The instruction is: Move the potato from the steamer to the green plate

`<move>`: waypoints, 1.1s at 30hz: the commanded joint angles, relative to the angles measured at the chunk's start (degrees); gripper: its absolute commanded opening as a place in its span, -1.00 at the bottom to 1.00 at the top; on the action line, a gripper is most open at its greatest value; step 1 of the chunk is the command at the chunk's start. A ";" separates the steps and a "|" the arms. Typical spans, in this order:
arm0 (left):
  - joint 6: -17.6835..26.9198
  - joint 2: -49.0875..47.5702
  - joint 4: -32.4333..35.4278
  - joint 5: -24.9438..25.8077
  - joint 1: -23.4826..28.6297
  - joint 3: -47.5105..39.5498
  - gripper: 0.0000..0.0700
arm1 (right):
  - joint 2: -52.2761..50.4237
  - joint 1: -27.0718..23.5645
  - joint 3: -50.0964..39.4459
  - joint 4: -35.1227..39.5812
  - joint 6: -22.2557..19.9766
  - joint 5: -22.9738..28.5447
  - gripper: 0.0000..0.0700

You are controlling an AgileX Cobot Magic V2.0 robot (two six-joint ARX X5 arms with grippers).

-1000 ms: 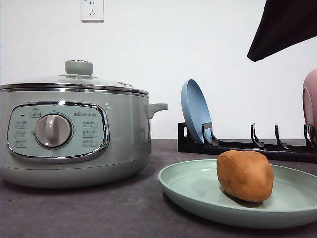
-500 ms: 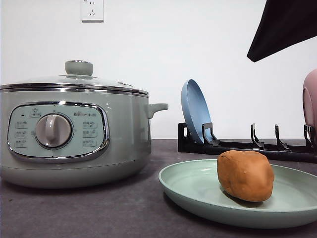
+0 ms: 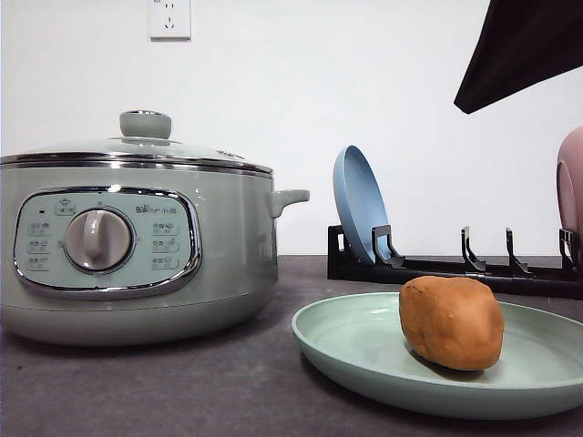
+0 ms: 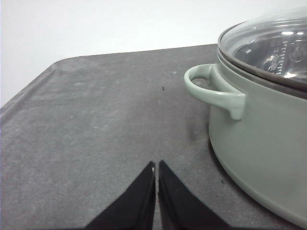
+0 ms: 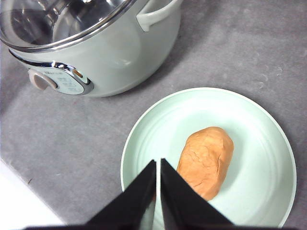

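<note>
Nearest you in the front view, the lumpy orange-brown potato point(image 3: 452, 322) lies on the wide pale mint-green plate point(image 3: 364, 350), near its middle, so you can judge the transfer done. The right gripper point(image 5: 158, 184) hangs above the plate, fingers pressed together and empty. The left gripper point(image 4: 157, 187), also closed on nothing, hovers over the grey bench point(image 4: 96, 120) beside the lidded sage-green steamer point(image 3: 137, 246). Your next move: simply withdraw both arms clear.

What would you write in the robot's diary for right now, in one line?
potato: on green plate | steamer: lid on | left gripper: shut, empty | right gripper: shut, empty, above plate
</note>
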 commanded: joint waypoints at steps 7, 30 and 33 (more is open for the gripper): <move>-0.28 -0.09 -0.41 -0.15 0.15 -1.20 -1.00 | 0.48 0.31 0.79 0.57 -0.63 0.02 -1.00; -0.28 -0.09 -0.41 -0.15 0.15 -1.17 -1.00 | -22.63 -24.74 -6.05 14.14 -10.32 3.04 -1.00; -0.28 -0.09 -0.41 -0.15 0.15 -1.17 -1.00 | -27.71 -29.23 -11.15 19.49 -11.94 3.08 -1.00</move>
